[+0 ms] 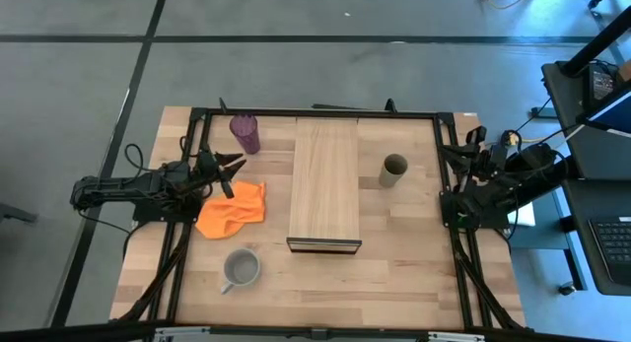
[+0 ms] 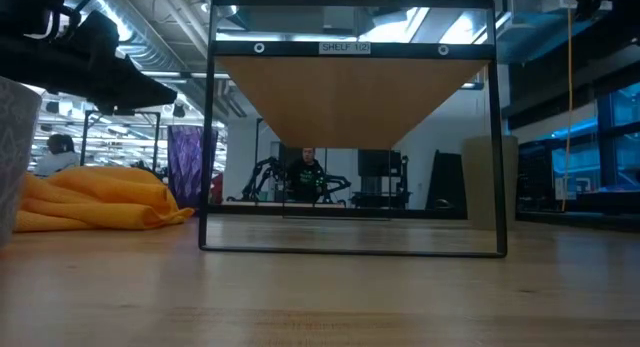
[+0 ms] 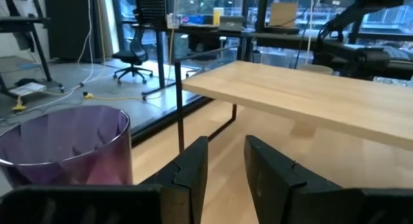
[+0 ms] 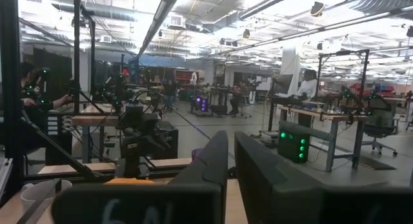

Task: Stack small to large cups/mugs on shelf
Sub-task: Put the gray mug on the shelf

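From above, the long light-wood plank shelf stands mid-table; the purple translucent tumbler and grey handled mug lie on its left, the olive-green handleless cup on its right. The left tool, over the orange cloth, is slightly open and empty. In its wrist view the right tool is closed, empty.

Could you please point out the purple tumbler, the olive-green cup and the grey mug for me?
purple tumbler [image 1: 245,133]: high view, on its side wall.
olive-green cup [image 1: 393,171]: high view, on its outer wall.
grey mug [image 1: 241,269]: high view, on its open bowl.
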`<control>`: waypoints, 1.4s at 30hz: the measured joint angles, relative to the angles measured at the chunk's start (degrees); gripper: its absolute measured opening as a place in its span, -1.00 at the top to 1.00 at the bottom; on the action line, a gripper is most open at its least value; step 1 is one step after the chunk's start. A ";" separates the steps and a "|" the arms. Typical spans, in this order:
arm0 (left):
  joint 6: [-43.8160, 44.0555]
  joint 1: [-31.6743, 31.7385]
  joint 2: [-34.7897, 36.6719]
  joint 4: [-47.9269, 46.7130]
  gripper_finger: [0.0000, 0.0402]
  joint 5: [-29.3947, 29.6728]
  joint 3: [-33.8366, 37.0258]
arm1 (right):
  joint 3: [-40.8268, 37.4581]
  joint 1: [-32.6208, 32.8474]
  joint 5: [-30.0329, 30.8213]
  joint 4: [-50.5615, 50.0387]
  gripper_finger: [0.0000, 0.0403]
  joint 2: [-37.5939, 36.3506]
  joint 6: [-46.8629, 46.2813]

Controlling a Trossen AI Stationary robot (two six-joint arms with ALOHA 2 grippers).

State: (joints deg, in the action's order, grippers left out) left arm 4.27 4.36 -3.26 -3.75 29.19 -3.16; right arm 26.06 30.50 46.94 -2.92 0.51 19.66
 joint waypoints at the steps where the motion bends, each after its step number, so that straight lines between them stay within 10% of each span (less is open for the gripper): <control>1: 0.02 0.00 0.01 0.11 0.52 0.00 0.00 | 0.00 0.00 0.00 0.02 0.84 0.00 -0.16; 9: 2.62 0.00 0.00 0.26 0.52 -0.22 0.00 | -0.01 0.02 0.00 0.01 0.84 0.00 -0.34; 18: 38.31 -0.01 -0.01 0.90 0.52 -3.36 0.00 | -0.02 0.02 0.00 0.02 0.84 0.00 -0.35; 42: 40.13 0.01 0.00 17.57 0.52 -0.92 -0.11 | -0.02 0.02 0.00 0.02 0.84 0.00 -0.33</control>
State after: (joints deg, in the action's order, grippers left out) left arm 44.41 4.37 -3.26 13.83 28.27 -3.27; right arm 26.04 30.52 46.94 -2.90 0.51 19.33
